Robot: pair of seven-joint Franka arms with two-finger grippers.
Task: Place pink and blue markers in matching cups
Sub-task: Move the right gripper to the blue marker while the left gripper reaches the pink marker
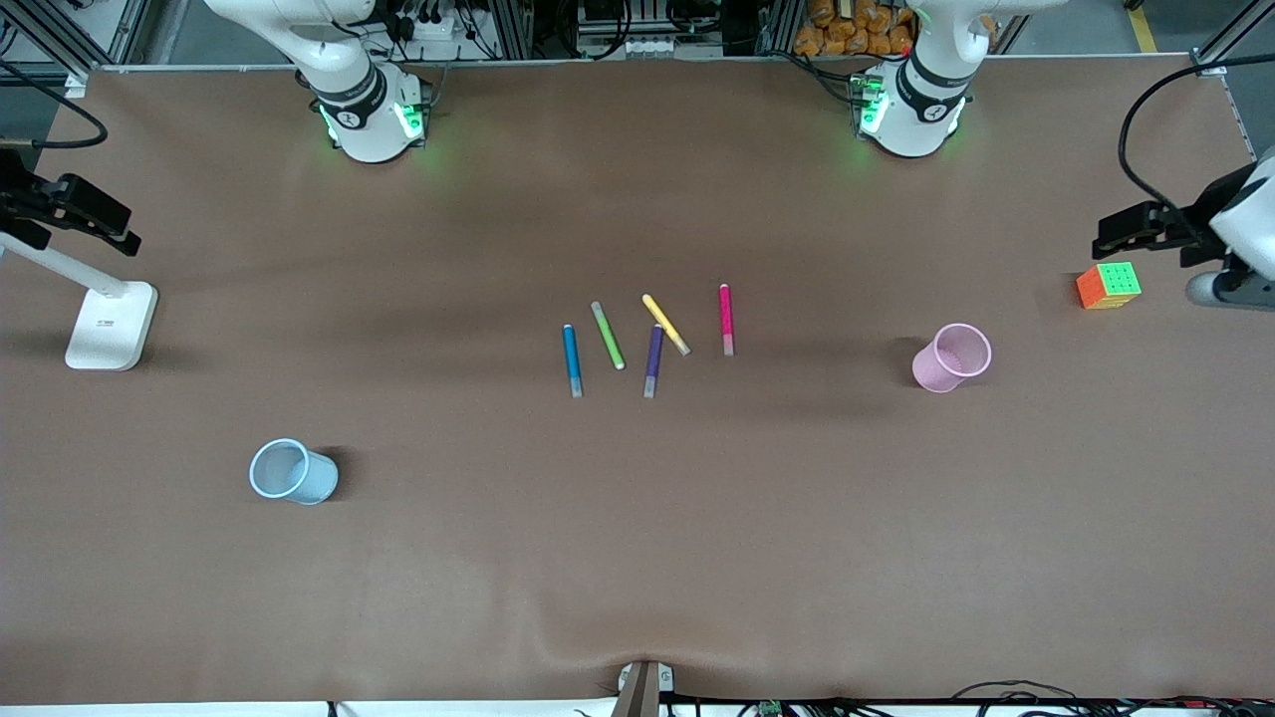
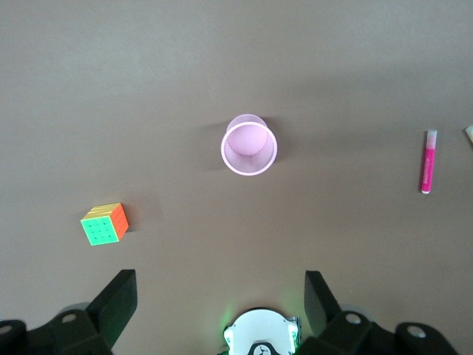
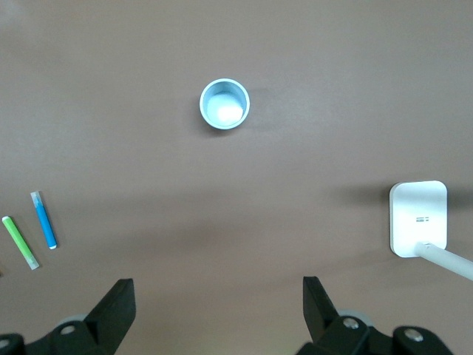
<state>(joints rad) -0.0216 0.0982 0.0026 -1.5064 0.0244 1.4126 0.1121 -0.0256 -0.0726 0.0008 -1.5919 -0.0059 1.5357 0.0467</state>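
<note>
The pink marker [image 1: 726, 319] and the blue marker [image 1: 572, 359] lie flat in a row of markers at the table's middle. The pale pink cup [image 1: 952, 358] stands upright toward the left arm's end. The pale blue cup [image 1: 292, 471] stands upright toward the right arm's end, nearer the front camera. My left gripper [image 2: 219, 299] is open and empty, high over the table away from its own base [image 2: 262, 336], looking down on the pink cup [image 2: 250, 145] and pink marker [image 2: 428, 161]. My right gripper [image 3: 216, 302] is open and empty, high over the blue cup [image 3: 225, 103] and blue marker [image 3: 43, 220]. Both cups are empty.
Green [image 1: 608, 336], yellow [image 1: 665, 325] and dark purple [image 1: 653, 360] markers lie between the blue and pink ones. A colourful cube [image 1: 1109, 285] sits at the left arm's end. A white stand base [image 1: 110, 324] sits at the right arm's end.
</note>
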